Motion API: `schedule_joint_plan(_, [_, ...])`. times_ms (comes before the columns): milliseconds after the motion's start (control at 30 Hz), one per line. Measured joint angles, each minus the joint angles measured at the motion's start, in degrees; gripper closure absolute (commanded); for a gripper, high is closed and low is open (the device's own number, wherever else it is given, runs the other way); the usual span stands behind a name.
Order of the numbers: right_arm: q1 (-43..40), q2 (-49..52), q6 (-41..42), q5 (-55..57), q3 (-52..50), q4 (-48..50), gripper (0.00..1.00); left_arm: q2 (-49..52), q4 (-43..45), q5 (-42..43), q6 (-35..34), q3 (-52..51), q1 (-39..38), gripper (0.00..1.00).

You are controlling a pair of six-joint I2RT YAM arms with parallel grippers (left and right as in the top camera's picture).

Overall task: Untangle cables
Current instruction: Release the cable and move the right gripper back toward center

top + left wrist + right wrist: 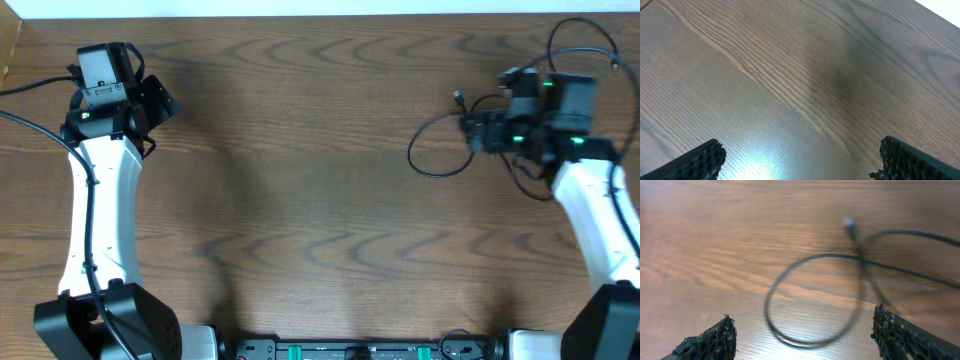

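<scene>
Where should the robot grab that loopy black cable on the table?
Grab the black cable on its loop's open curve, away from where it crosses itself by the plug. Come straight down from above with jaws across the cord: it lies flat on the table, a single strand there.

Brown woodgrain table (320, 200), soft overhead glare
</scene>
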Motion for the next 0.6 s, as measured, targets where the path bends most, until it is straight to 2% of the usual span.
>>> schedule_joint_plan(67, [4.2,1.2,0.2,0.4,0.0,1.0,0.13,0.0,0.0,0.4,0.0,0.0,0.0,0.0])
schedule_joint_plan(167, [9.5,3.3,0.9,0.9,0.0,3.2,0.01,0.0,0.0,1.4,0.1,0.0,0.0,0.0])
schedule_joint_plan(367, [17.8,10.2,3.4,3.1,0.0,7.3,0.01,0.0,-0.2,2.3,0.1,0.0,0.0,0.0])
schedule_joint_plan(600, [23.1,19.5,6.1,6.5,0.0,10.4,0.01,0.0,-1.1,2.9,0.1,0.0,0.0,0.0])
